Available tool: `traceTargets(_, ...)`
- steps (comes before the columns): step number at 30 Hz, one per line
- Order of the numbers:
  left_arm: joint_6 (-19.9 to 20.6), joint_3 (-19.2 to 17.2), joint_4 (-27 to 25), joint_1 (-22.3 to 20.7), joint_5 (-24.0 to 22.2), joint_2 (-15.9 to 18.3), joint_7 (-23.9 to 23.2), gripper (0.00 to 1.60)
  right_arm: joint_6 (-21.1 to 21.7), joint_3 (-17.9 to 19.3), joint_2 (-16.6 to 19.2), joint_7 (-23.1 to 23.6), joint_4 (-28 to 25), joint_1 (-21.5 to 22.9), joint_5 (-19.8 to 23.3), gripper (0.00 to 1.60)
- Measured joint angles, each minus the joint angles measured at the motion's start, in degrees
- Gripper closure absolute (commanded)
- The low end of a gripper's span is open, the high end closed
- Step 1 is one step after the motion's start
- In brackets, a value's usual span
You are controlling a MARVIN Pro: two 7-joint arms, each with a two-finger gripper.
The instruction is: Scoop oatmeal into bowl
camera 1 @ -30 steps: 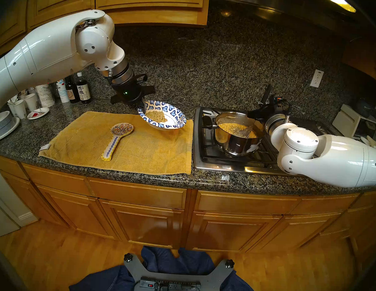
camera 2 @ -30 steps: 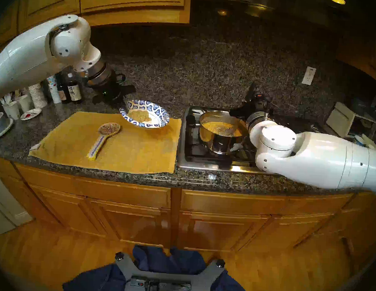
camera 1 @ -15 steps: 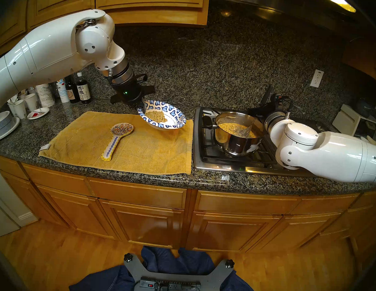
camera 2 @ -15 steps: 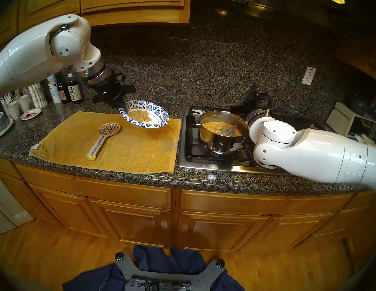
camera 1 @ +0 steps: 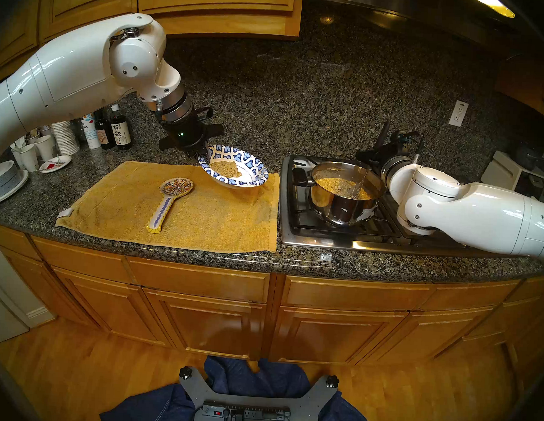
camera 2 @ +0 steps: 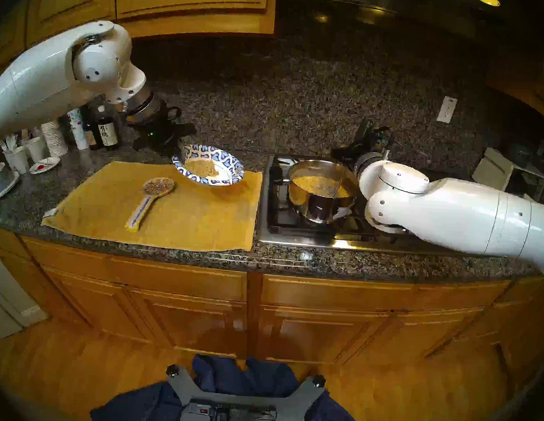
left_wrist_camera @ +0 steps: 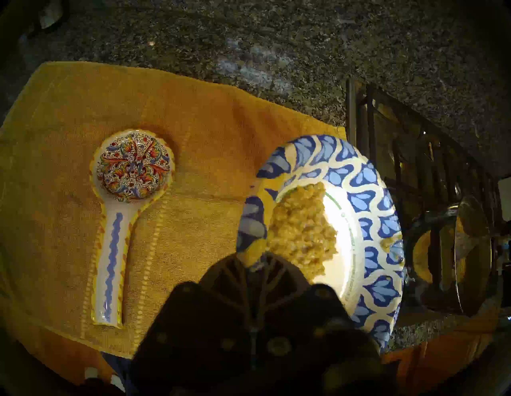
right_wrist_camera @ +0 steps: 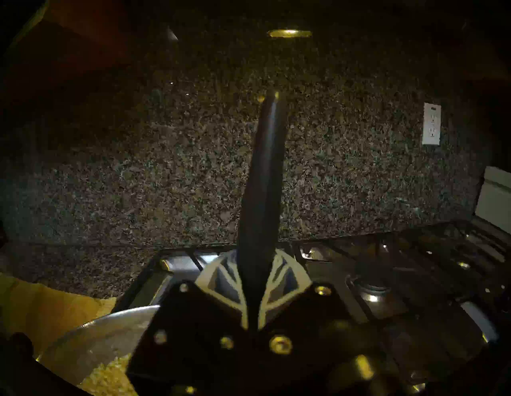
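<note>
Head view: left gripper (camera 1: 201, 153) clamped on bowl (camera 1: 251, 168) rim, left of pot (camera 1: 343, 206); spoon (camera 1: 358, 186) dipped in oatmeal (camera 1: 335, 185). Left wrist: oatmeal heaped in bowl. Right wrist: right gripper (right_wrist_camera: 255, 293) pinching handle — best lifted level, slowly.

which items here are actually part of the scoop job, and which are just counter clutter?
In use:
oatmeal
steel pot
spoon in right claw
paper bowl held by left claw

Lying about:
ceramic spoon rest
yellow towel
sauce bottles
stacked cups
</note>
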Motion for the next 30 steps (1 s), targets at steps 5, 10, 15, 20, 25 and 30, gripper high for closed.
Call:
traceTargets(5, 0.0, 0.1, 0.0, -0.1, 0.0, 0.0, 0.0, 1.6, 0.9, 0.8, -0.3, 1.2, 0.1, 0.4, 2.5, 1.6)
traceTargets(10, 0.0, 0.1, 0.0, -0.1, 0.0, 0.0, 0.0, 1.6, 1.3, 1.7, -0.8, 2.2, 0.0, 0.5, 5.4, 1.6)
traceTargets(15, 0.0, 0.2, 0.0, -0.1, 0.0, 0.0, 0.0, 1.6, 1.5, 2.5, -1.5, 2.8, 0.0, 0.6, 7.9, 1.6)
traceTargets(20, 0.0, 0.2, 0.0, -0.1, 0.0, 0.0, 0.0, 1.6, 1.5, 3.2, -2.3, 3.2, 0.2, 0.5, 10.8, 1.6)
traceTargets(25, 0.0, 0.2, 0.0, -0.1, 0.0, 0.0, 0.1, 1.6, 1.0, 3.7, -3.3, 3.6, 0.6, 0.1, 13.8, 1.6)
traceTargets(30, -0.1, 0.2, 0.0, -0.1, 0.0, -0.1, 0.1, 1.6, 0.2, 4.0, -4.0, 3.7, 0.9, -0.2, 15.8, 1.6)
